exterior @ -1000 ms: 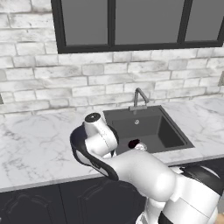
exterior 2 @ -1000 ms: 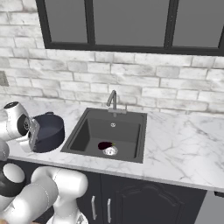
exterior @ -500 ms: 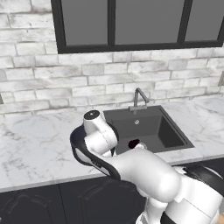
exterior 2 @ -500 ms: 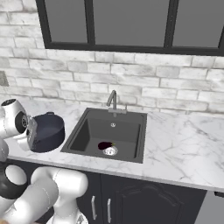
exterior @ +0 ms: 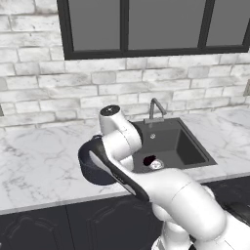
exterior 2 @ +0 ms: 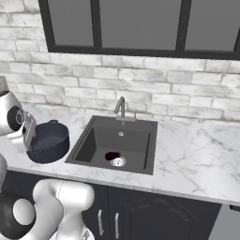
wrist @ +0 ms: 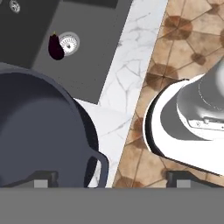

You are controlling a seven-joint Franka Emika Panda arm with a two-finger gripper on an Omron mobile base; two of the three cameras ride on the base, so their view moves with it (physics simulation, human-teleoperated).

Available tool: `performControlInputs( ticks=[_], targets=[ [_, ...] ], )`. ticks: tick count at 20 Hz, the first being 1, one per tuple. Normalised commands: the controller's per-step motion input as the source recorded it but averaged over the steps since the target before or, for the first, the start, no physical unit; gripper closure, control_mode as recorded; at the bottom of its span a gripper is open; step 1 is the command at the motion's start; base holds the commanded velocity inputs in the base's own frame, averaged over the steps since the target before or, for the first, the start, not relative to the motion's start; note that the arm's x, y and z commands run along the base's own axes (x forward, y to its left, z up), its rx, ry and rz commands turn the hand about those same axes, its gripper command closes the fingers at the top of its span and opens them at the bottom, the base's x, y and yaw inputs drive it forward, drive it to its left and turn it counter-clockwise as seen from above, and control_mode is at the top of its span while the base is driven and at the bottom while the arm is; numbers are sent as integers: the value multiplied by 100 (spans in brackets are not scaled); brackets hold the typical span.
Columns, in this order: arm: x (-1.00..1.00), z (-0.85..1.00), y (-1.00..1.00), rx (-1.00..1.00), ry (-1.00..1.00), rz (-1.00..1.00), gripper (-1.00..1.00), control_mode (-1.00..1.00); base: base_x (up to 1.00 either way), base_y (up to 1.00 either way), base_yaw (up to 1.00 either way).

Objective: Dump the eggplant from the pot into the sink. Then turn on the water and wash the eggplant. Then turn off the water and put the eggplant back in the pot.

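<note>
One eggplant [exterior 2: 112,155] lies in the sink [exterior 2: 136,138], touching the round drain [exterior 2: 118,161]. One pot [exterior 2: 48,143] stands upright on the marble counter [exterior 2: 187,159] just left of the sink. The gripper [wrist: 109,179] hangs over the pot's near handle, jaws spread wide, holding nothing. One faucet [exterior 2: 121,108] rises behind the sink, below a brick wall [exterior 2: 154,89] and window [exterior 2: 140,23].

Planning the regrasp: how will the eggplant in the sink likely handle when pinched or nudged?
The eggplant is small, oblong and rounded, so it will probably roll if nudged. Its skin looks smooth, so it may slip in a pinch. It lies against the drain on the sink floor, so the grasp is probably from above.
</note>
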Motion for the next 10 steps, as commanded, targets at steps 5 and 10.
performControlInputs(
  ticks=[5,10],
  targets=[
    [-11,92,-65,7,0,-5,-100,-100,0,0,0],
    [-17,76,-91,16,0,-1,-100,-100,0,0,0]
  ],
)
